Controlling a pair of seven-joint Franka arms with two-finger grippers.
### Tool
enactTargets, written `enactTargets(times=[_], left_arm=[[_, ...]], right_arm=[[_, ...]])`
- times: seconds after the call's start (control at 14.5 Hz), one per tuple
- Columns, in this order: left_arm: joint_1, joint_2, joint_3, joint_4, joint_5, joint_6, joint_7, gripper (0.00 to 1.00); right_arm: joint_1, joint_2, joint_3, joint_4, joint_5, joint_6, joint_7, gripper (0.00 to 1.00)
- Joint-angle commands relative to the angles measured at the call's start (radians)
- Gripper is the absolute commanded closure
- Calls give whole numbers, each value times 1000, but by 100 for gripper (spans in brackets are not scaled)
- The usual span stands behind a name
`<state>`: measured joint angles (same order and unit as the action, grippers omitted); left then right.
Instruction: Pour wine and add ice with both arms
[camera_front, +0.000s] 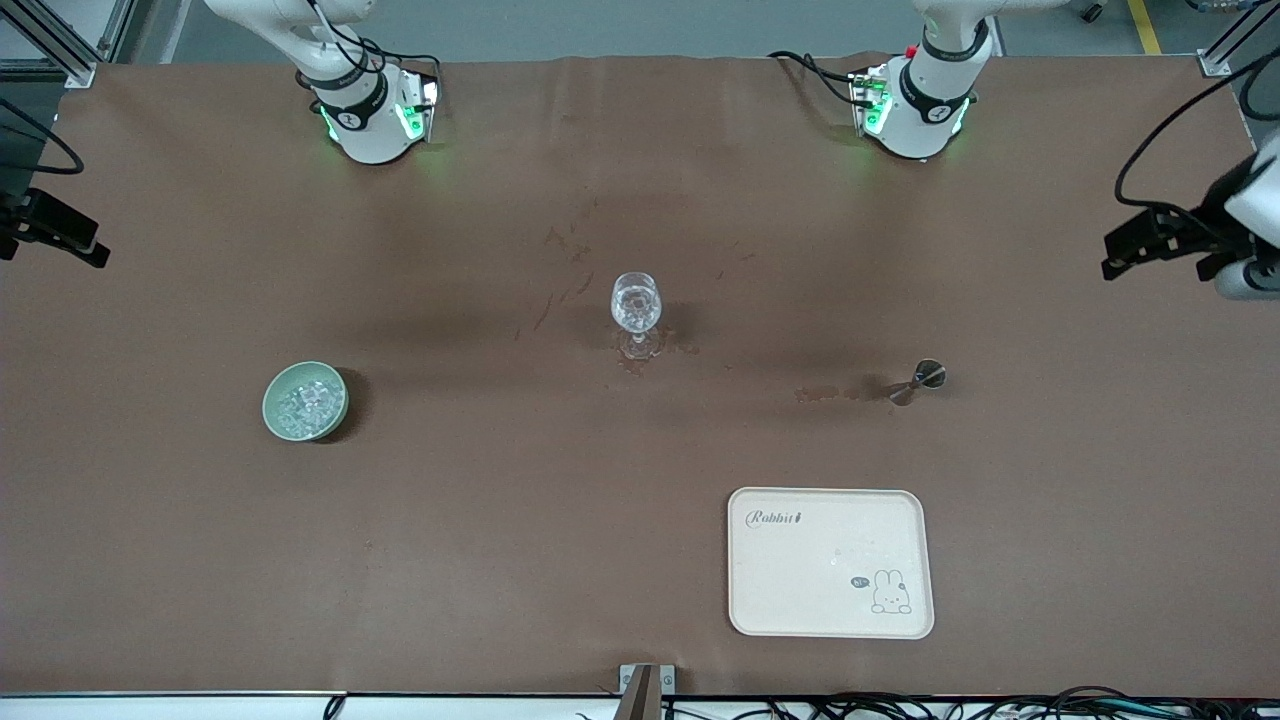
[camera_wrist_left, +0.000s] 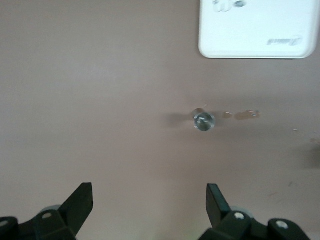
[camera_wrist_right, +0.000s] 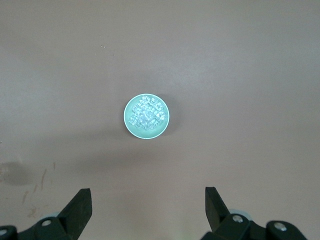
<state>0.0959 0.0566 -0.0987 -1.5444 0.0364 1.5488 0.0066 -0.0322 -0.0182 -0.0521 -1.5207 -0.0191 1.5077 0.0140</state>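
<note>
Ice (camera_front: 305, 400) lies heaped in the bowl (camera_front: 272, 412), loose chunks with no long axis of their own. The bowl sits toward the right arm's end of the table, between eight and nine o'clock from the glass (camera_front: 636, 305) as the front camera sees it. That placing looks deliberate, since it puts the ice on the right arm's side. The right gripper (camera_wrist_right: 145, 205) hangs high over the bowl with its fingers spread wide and nothing in them. The glass stands upright mid-table, stem vertical and mouth up, where either arm could reach it. Whether it holds anything I cannot tell. Wet stains mark the cloth around its foot. Just past three o'clock from it, a small metal piece (camera_front: 925, 377) stands upright, its long axis vertical, beside another damp streak. The left gripper (camera_wrist_left: 149, 205) moves well above that piece, likewise open and empty. A tray (camera_front: 830, 600) lies at about five o'clock from the glass. I see no wine bottle, and only the right arm seems to be waiting.
</note>
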Motion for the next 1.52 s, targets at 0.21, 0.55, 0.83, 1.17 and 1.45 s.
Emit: enactTargets(times=[0.21,0.55,0.83,1.17,1.45], left_arm=[[148,198,-1,38,5,-10,-31,0],[181,304,-1,36,-50,-10,-256,0],[306,448,-1,33,-353,-12,-376,0],[337,595,-1,20,-498,-16,-504,9],[337,679,-1,-71,-702,-16,-507,15]], right_arm=[[-20,40,3,-25,34,34,-28,0],[-18,89,3,-260,65,329,-29,1],[-17,207,3,-346,65,509,-29,1],[-9,283,5,-493,65,773,-25,6],[1,313,6,-591,65,911,-22,11]])
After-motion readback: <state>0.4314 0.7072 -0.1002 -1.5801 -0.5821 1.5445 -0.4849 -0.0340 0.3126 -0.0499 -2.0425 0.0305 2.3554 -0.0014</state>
